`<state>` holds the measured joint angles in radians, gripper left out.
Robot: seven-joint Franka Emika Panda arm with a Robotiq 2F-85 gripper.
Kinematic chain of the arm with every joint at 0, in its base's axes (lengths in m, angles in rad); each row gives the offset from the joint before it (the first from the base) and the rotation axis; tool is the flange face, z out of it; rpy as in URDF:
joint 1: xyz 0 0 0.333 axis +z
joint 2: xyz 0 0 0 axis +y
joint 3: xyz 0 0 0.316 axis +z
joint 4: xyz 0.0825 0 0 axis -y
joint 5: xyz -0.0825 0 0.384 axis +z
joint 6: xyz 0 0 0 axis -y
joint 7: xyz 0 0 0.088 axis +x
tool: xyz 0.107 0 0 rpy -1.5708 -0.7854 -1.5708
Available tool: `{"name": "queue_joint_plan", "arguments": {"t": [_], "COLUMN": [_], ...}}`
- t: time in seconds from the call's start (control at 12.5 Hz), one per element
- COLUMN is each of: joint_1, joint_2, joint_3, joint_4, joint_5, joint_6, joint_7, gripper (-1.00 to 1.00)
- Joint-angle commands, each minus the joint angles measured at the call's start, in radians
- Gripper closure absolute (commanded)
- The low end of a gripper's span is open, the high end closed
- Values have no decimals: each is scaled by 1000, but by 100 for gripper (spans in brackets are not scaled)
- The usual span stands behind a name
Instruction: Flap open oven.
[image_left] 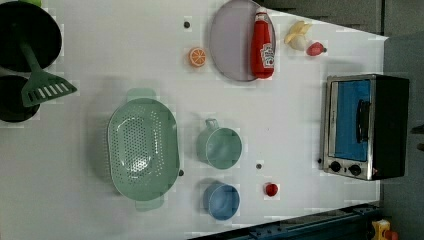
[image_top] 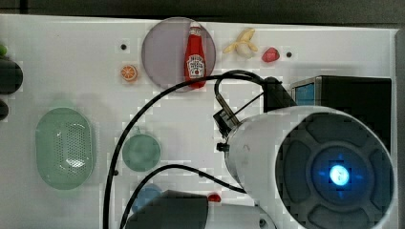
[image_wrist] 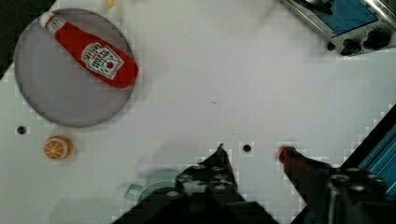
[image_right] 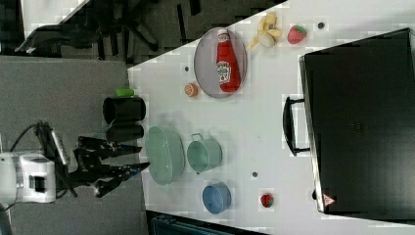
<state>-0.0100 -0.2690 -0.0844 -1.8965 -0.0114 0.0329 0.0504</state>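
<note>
White arm (image_top: 267, 143) high above table, hand (image_wrist: 254, 156) downward

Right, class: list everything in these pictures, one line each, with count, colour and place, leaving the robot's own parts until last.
oven: one, black and silver, blue door shut, table's edge at the left view's right
ketchup bottle: one, red, lying on plate
plate: one, grey
orange slice: one, beside plate
banana: one, yellow
strawberry: one, red
colander: one, green
pot: one, green
cup: one, blue
tomato: one, red
spatula: one, green
end effector: one, black, fingers apart above table
</note>
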Motion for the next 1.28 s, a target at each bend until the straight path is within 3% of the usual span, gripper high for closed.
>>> {"name": "queue_joint_plan", "arguments": {"t": [0.08, 0.48, 0.88, 1.28], "joint_1": [-5, -12, -17, -18], "joint_2": [19, 47, 75, 131], "joint_3": [-29, -124, -216, -311], "joint_4": [-46, -145, -268, -353], "joint_5": [4, -20, -171, -195], "joint_6": [2, 54, 290, 499], "joint_7": [49, -160, -516, -893], "gripper": [65, 65, 65, 65]}}
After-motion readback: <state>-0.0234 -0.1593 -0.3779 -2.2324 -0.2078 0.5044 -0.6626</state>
